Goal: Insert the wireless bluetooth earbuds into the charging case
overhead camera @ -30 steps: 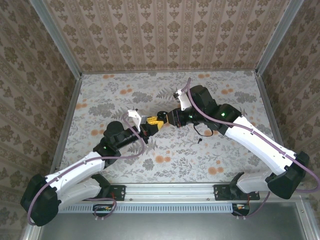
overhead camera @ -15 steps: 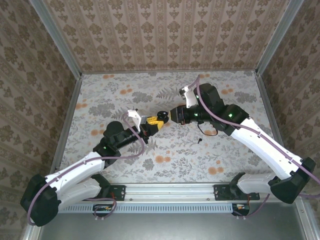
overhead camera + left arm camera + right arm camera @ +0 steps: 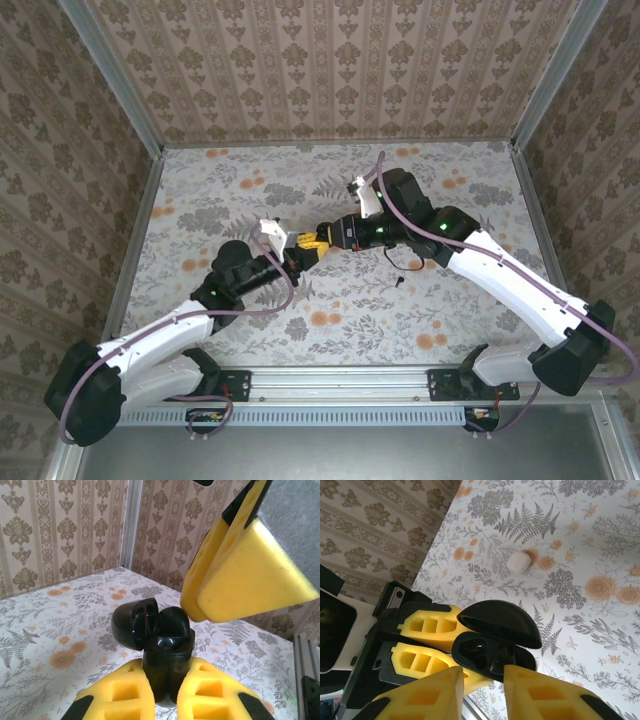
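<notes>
Left tool [image 3: 164, 692] clamps the open charging case [image 3: 167, 650] upright
right tool [image 3: 484, 682] sits just over its wells, jaws narrowly parted; one tiny black earbud [image 3: 400, 283] lies on the counter [image 3: 220, 180] near the right arm

R gripper [image 3: 484, 680] over case [image 3: 492, 655] mouth; raised lid [image 3: 500, 622] blocks 1 side.

We see our right gripper [image 3: 484, 676], yellow fingers parted, at the bottom edge just before the open black charging case [image 3: 481, 652], clamped by our left gripper [image 3: 454, 645] at centre left; a small white piece [image 3: 519, 561] lies on the floral table [image 3: 600, 540] above.
</notes>
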{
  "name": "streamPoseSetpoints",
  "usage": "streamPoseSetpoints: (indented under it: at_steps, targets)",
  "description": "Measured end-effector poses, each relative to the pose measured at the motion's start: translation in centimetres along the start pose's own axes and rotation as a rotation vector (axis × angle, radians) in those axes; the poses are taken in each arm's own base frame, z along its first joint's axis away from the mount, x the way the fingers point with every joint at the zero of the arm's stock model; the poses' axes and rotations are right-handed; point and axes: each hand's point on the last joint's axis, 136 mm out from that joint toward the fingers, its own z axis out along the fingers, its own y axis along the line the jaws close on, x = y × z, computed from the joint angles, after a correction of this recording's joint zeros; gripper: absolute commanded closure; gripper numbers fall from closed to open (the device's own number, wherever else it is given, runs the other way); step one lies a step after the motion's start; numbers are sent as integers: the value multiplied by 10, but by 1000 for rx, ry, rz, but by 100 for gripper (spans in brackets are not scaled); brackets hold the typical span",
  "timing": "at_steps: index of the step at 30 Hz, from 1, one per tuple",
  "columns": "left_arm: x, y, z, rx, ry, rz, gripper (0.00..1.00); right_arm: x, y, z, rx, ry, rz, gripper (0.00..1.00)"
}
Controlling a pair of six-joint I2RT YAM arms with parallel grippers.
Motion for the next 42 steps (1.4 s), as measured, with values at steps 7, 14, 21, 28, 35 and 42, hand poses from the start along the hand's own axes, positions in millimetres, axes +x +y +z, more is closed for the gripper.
streamPoseSetpoints:
  at_steps: [7,14,21,28,35,42]
  targets:
    - [5,2,0,-7,21,8,100,0,-3,4,51,19,2,68]
    - [7,1,0,-3,27,22,100,1,-10,10,111,41,4,66]
    - [11,2,0,-6,44,30,100,6,-15,17,156,71,6,67]
    - [12,2,0,-4,48,38,100,7,-19,16,179,73,-2,79]
    - [13,1,0,-3,51,39,100,7,-18,15,184,73,-14,85]
    - [13,1,0,0,52,41,100,6,-18,15,182,73,-49,88]
